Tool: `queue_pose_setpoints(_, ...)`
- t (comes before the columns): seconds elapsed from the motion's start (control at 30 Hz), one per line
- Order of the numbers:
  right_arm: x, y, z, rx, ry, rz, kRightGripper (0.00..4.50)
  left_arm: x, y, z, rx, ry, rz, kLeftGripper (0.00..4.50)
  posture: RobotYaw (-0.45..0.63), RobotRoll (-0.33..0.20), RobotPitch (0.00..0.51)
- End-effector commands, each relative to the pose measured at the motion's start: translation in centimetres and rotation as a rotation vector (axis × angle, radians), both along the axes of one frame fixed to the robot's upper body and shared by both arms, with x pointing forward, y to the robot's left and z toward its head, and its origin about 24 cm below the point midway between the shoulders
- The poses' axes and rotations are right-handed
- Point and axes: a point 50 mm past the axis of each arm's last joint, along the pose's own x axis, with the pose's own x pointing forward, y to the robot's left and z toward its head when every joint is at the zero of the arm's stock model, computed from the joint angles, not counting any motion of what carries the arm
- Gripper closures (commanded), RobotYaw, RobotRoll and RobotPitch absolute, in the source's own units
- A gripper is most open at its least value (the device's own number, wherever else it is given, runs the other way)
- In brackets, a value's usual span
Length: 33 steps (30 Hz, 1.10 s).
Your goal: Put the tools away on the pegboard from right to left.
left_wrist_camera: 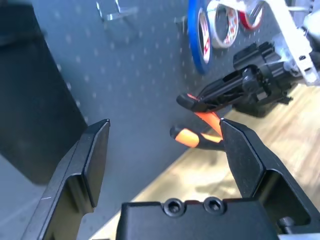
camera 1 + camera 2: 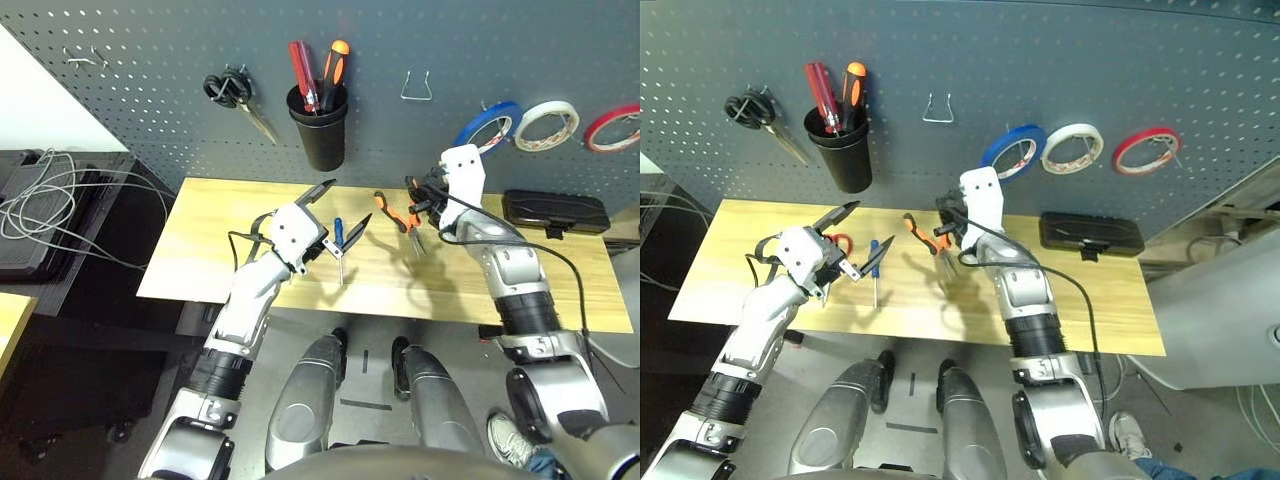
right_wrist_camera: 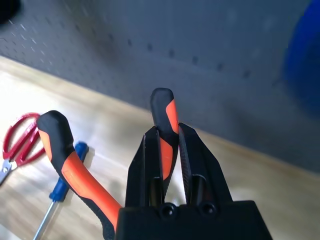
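Right hand (image 3: 167, 165) is clamped on one handle of the pliers (image 2: 398, 213), lifted just above the tabletop (image 2: 200, 240) near the pegboard (image 2: 150, 120). Pliers: stiff steel, moderately heavy, grippy rubber handles; a single-handle hold lets the other leg swing at 9 o'clock. Left hand (image 2: 340, 215) spread wide, empty, over the screwdriver (image 2: 338, 238). No readable labels or brands.
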Motion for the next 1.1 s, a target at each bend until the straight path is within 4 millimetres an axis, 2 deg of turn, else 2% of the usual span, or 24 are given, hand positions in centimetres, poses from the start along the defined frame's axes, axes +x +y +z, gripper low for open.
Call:
queue_pose_setpoints(0.03, -0.5, 0.4, 1.7, 0.012, -0.094, 0.048, 4.23, -0.1, 0.1, 0.6, -0.014, -0.028, 0.003, 0.00, 0.12, 0.000, 0.223)
queue_pose_setpoints(0.5, 0.0, 1.7, 8.8, 0.174, -0.458, 0.094, 4.23, 0.8, -0.2, 2.3, -0.041, -0.070, 0.017, 0.00, 0.12, 0.000, 0.235)
queue_pose_setpoints(0.87, 0.0, 2.0, 13.2, 0.305, -0.639, 0.093, 4.23, 1.3, -0.6, 3.8, -0.078, -0.104, 0.009, 0.00, 0.12, 0.000, 0.235)
queue_pose_setpoints(1.1, 0.2, 3.1, 15.8, 0.376, -0.742, 0.096, 4.23, 2.0, -1.1, 5.4, -0.131, -0.121, 0.000, 0.00, 0.12, 0.000, 0.233)
